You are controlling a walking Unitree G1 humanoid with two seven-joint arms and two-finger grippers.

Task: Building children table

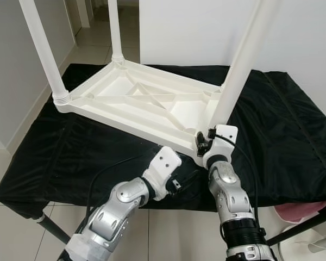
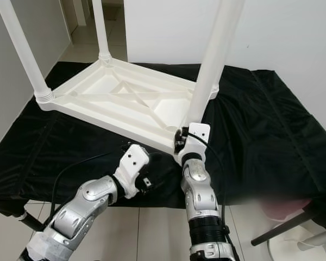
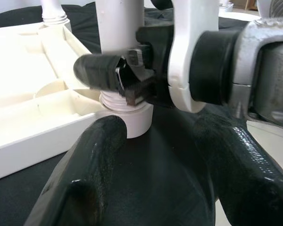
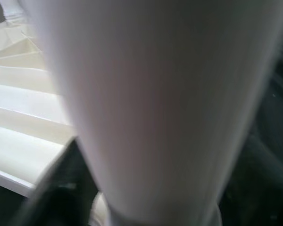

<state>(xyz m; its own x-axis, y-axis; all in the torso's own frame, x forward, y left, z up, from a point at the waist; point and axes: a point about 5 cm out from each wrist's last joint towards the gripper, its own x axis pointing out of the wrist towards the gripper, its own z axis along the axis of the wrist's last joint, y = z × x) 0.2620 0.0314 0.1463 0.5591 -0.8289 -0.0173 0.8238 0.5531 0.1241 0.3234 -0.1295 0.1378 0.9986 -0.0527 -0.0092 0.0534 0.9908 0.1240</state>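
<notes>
A white plastic children's table [image 1: 146, 100] lies upside down on a black cloth [image 1: 81, 157]. Legs stand up at its far-left corner [image 1: 43, 49] and back corner [image 1: 114, 27]. At the near-right corner a third leg [image 1: 242, 65] leans slightly, its threaded foot at the corner socket [image 3: 132, 117]. My right gripper [image 1: 204, 142] is shut on this leg just above the socket; one finger [image 4: 61, 188] presses the leg [image 4: 155, 94]. My left gripper [image 1: 187, 179] hovers low over the cloth in front of that corner, its fingers [image 3: 85, 179] spread open and holding nothing.
The cloth covers a low stand with a black leg [image 1: 49, 225] at the near left. A white wall [image 1: 206, 27] rises right behind it. Tiled floor [image 1: 92, 43] runs off to the back left. A pink object [image 1: 307, 209] sits under the cloth's right edge.
</notes>
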